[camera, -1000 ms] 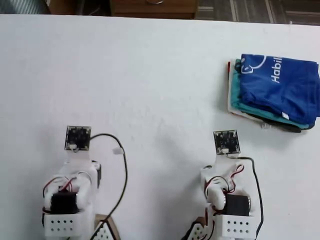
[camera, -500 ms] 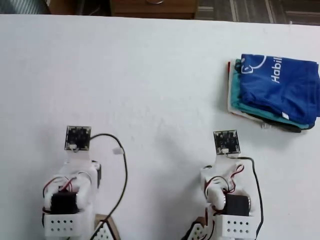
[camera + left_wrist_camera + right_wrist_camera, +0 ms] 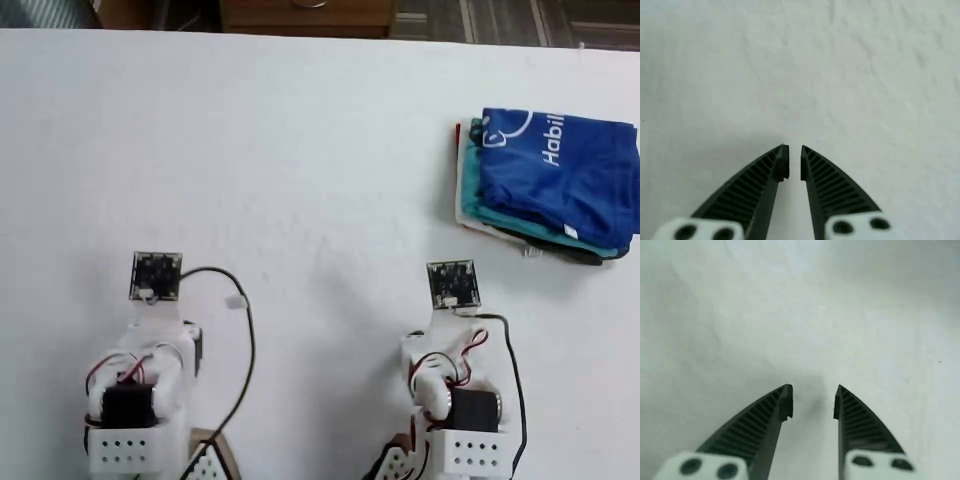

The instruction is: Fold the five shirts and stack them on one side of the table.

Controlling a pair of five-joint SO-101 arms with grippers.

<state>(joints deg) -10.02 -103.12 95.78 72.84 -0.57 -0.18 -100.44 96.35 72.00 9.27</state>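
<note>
A stack of folded shirts [image 3: 550, 185] lies at the right side of the white table [image 3: 300, 160], a blue one on top with teal, white, red and black layers showing under it. Both arms are folded back at the near edge, the left arm [image 3: 140, 380] and the right arm [image 3: 450, 385], far from the stack. My left gripper [image 3: 792, 162] hangs over bare tabletop with its fingertips almost touching and nothing between them. Over bare tabletop too, my right gripper [image 3: 812, 402] stands slightly open and holds nothing.
A black cable [image 3: 240, 350] loops from the left arm over the table's near part. Wooden furniture [image 3: 305, 15] stands beyond the far edge. The stack reaches close to the table's right edge.
</note>
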